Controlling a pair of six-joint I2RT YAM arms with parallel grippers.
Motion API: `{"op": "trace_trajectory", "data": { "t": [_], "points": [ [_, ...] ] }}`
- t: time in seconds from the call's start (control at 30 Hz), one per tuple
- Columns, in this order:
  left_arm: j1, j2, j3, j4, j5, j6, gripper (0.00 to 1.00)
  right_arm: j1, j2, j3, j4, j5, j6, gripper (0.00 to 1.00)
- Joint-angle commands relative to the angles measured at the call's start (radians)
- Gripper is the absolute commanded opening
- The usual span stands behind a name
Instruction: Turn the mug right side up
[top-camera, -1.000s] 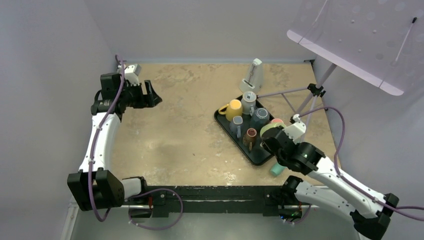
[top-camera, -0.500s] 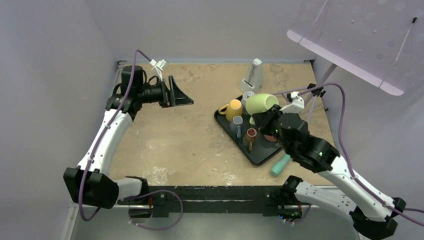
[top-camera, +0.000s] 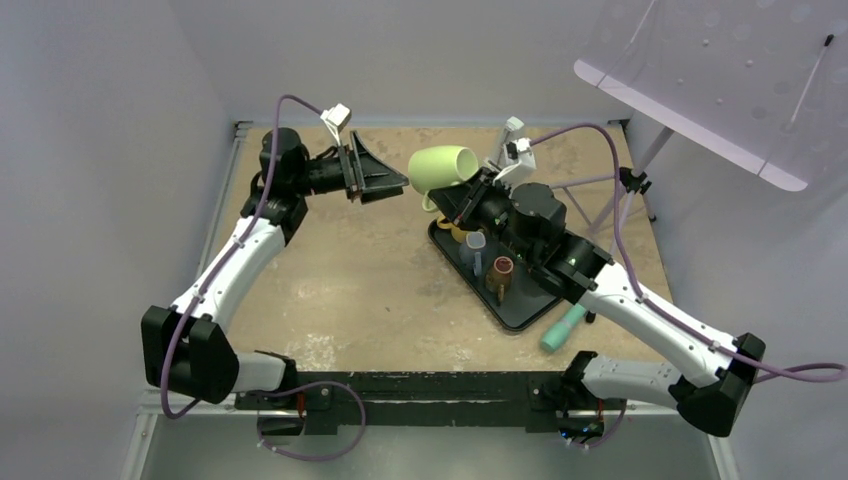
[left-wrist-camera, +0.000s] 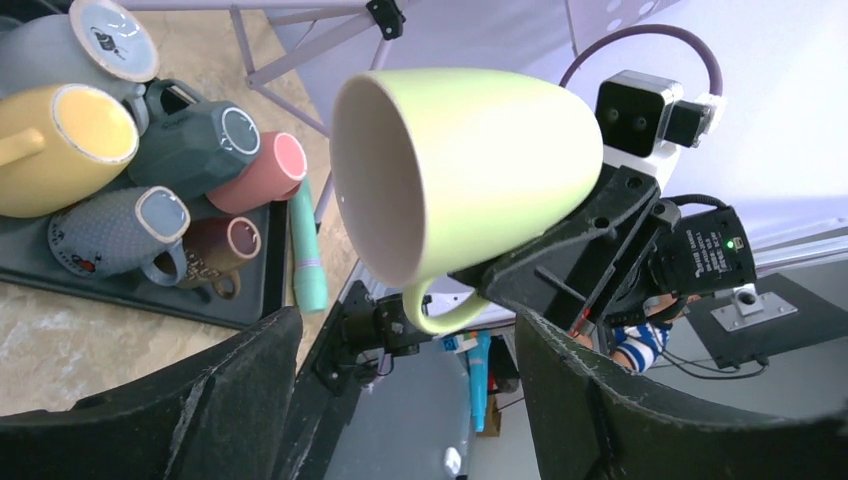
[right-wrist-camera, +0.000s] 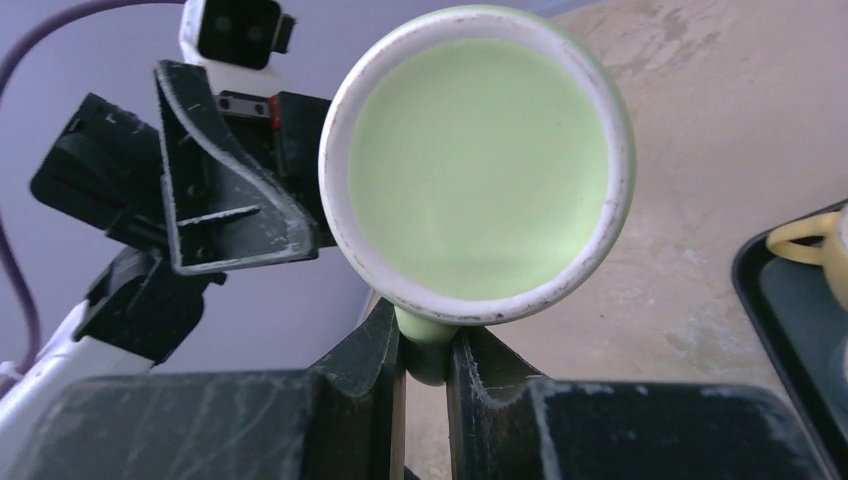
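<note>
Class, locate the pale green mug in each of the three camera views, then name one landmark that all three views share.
Top external: green mug upper centre, in the air between the two arms.
Left wrist: green mug centre, large, mouth toward the camera.
Right wrist: green mug upper centre, round base toward the camera.
Shared landmark: black tray, right of centre from above, far left for the left wrist, right edge for the right wrist.

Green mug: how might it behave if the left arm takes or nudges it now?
Rigid, glossy mug, probably ceramic: likely slippery and breakable if dropped. Gripped only at its handle, it may pivot when nudged.
</note>
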Motion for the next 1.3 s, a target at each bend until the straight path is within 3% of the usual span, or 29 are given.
{"op": "trace_trajectory", "data": {
  "t": [0.0, 0.13, 0.27, 0.37, 0.43, 0.53, 0.57, 0.63, 0.77, 0.83, 1.03, 1.13, 1.27],
  "points": [
    [-0.015, 0.015, -0.004, 0.19, -0.009, -0.146, 0.79, 0.001, 0.011, 0.076, 0.225, -0.101, 0.047, 0.0],
    [-0.02, 0.023, -0.03, 0.321, -0.019, -0.237, 0.69, 0.0, 0.045, 0.066, 0.28, -0.144, 0.072, 0.0],
    [-0.02, 0.023, -0.026, 0.361, -0.019, -0.246, 0.62, -0.005, 0.077, 0.072, 0.292, -0.188, 0.083, 0.0],
    [-0.022, 0.022, -0.033, 0.37, -0.013, -0.261, 0.52, -0.013, 0.1, 0.059, 0.338, -0.231, 0.108, 0.0],
    [-0.022, 0.022, -0.037, 0.379, -0.008, -0.271, 0.37, -0.018, 0.123, 0.062, 0.356, -0.252, 0.114, 0.0],
    [-0.021, 0.022, -0.024, 0.371, 0.015, -0.266, 0.02, -0.033, 0.15, 0.056, 0.354, -0.281, 0.122, 0.0],
    [-0.02, 0.02, -0.013, 0.332, 0.021, -0.242, 0.0, -0.042, 0.152, 0.049, 0.354, -0.287, 0.135, 0.0],
    [-0.017, 0.015, 0.02, 0.176, 0.02, -0.125, 0.0, -0.059, 0.149, 0.017, 0.356, -0.286, 0.148, 0.0],
    [-0.007, 0.011, 0.146, -0.341, -0.115, 0.299, 0.0, -0.064, 0.156, 0.019, 0.236, -0.222, 0.077, 0.44],
    [-0.006, 0.015, 0.199, -0.511, -0.214, 0.47, 0.0, -0.064, 0.174, 0.036, 0.182, -0.212, 0.037, 0.59],
    [0.033, 0.035, 0.271, -0.753, -0.461, 0.816, 0.0, -0.064, 0.229, 0.092, 0.07, -0.215, -0.02, 0.72],
    [0.082, 0.105, 0.377, -0.913, -0.608, 1.116, 0.0, -0.064, 0.245, 0.131, -0.012, -0.196, -0.071, 0.76],
    [0.24, 0.32, 0.607, -1.177, -0.596, 1.448, 0.0, -0.062, 0.255, 0.178, -0.129, -0.158, -0.166, 0.78]
  ]
}}
